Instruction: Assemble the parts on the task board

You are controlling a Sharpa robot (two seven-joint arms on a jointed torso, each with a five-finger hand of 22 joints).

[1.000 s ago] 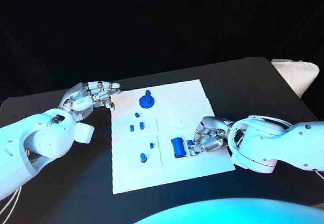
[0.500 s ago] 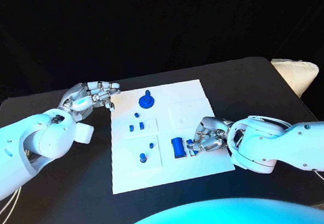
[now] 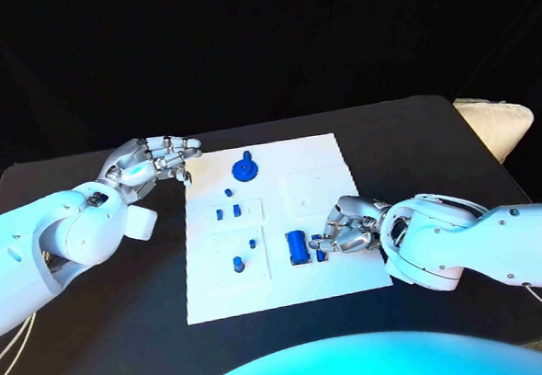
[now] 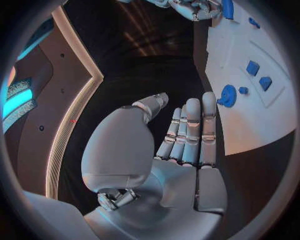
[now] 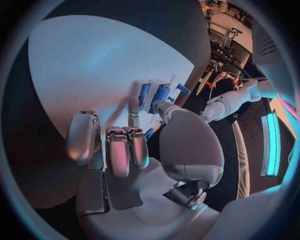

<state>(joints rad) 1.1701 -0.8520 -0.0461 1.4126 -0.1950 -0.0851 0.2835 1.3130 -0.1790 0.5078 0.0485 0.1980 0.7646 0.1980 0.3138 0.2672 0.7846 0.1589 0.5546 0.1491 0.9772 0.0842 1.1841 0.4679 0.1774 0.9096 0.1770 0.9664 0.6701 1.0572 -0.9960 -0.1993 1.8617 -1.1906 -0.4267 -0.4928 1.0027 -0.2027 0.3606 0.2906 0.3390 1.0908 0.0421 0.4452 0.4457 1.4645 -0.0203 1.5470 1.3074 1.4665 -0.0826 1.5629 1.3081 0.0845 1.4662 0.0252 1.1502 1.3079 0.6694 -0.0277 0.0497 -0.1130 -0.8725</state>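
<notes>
Your right hand [image 3: 345, 226] hovers well above the task board [image 3: 321, 158], fingers curled around a small blue part [image 3: 319, 243] beside the blue cylinder [image 3: 297, 246] at centre frame. I judge it pinched, though the contact is partly hidden. Most of the work looks undone: the round blue piece [image 3: 246, 167] and small blue pegs [image 3: 228, 213] lie scattered mid-board. Your left hand [image 3: 151, 165] waits upper left, off the board's corner, fingers loosely bent, holding nothing. Nothing blocks your path.
</notes>
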